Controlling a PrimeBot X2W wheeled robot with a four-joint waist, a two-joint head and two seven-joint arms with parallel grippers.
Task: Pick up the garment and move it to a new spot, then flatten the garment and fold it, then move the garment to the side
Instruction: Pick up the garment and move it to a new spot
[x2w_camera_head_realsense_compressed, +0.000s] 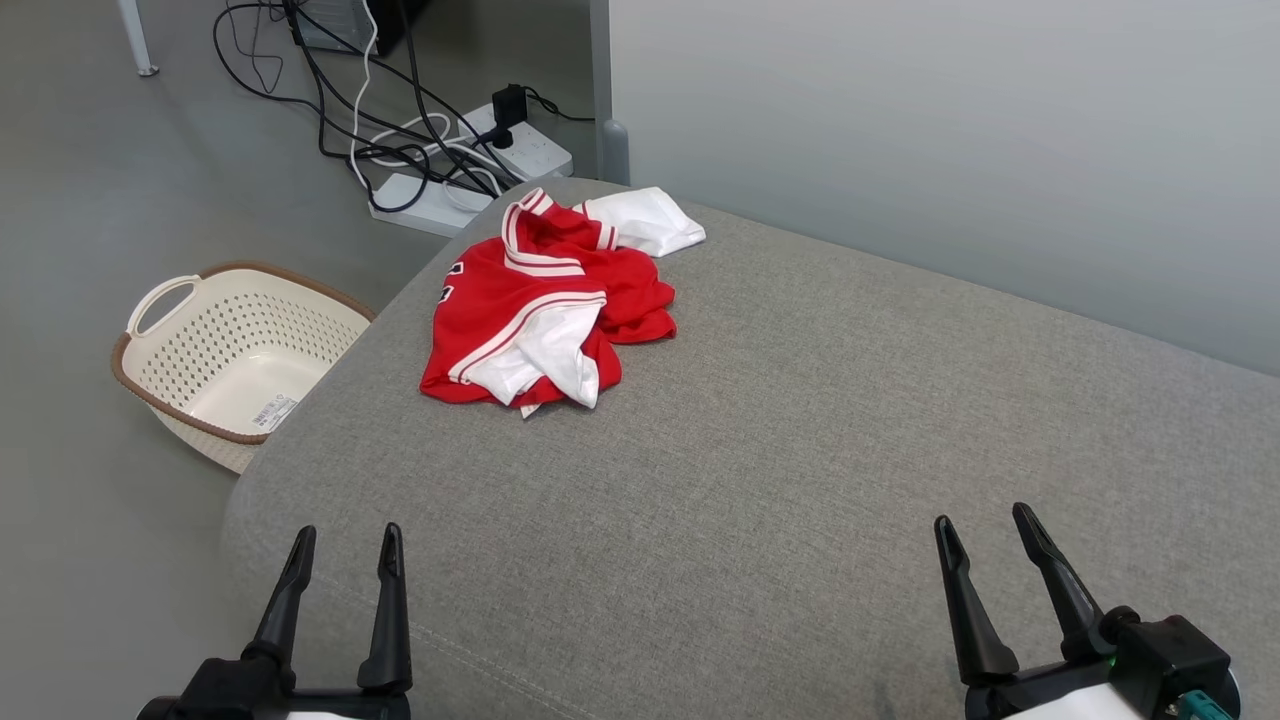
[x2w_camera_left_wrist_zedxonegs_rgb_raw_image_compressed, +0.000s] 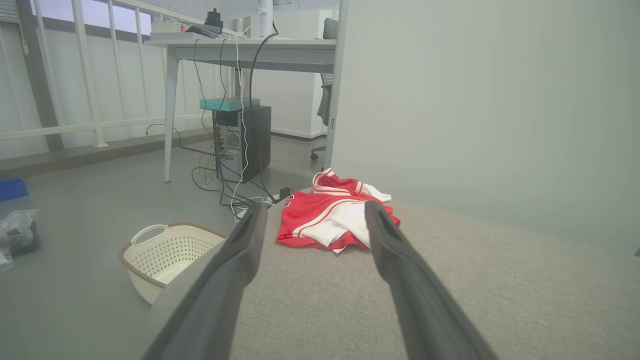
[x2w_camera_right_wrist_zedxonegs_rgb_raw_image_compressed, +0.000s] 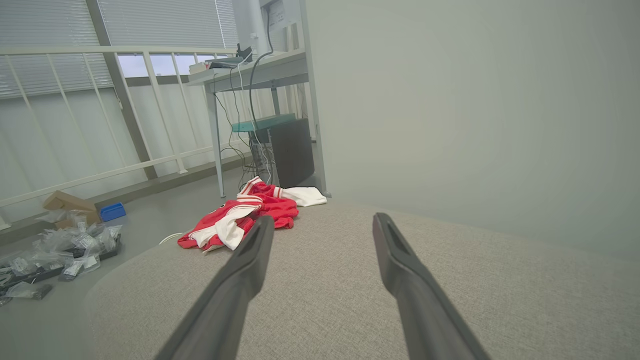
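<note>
Left gripper (x2w_camera_head_realsense_compressed: 348, 530) and right gripper (x2w_camera_head_realsense_compressed: 982, 515) are both hanging spread wide and empty, at 7 and 5 o'clock. The crumpled red garment (x2w_camera_head_realsense_compressed: 540, 300) is sitting on the grey cushion (x2w_camera_head_realsense_compressed: 800, 450) around 11 o'clock, long axis running 7-to-1, collar end pointing at 12.

Head view: high, looking forward and down over the grey worktop (x2w_camera_head_realsense_compressed: 800, 450); left end effector (x2w_camera_head_realsense_compressed: 348, 530) and right end effector (x2w_camera_head_realsense_compressed: 980, 514) at the bottom corners.
Left wrist view: low over the worktop, facing the red-and-white jersey (x2w_camera_left_wrist_zedxonegs_rgb_raw_image_compressed: 320, 215), fairly near.
Right wrist view: low, facing the jersey from farther off.
Shared: jersey and pale partition (x2w_camera_head_realsense_compressed: 950, 150) in all three; laundry basket (x2w_camera_head_realsense_compressed: 200, 330) in head and left wrist views.
</note>
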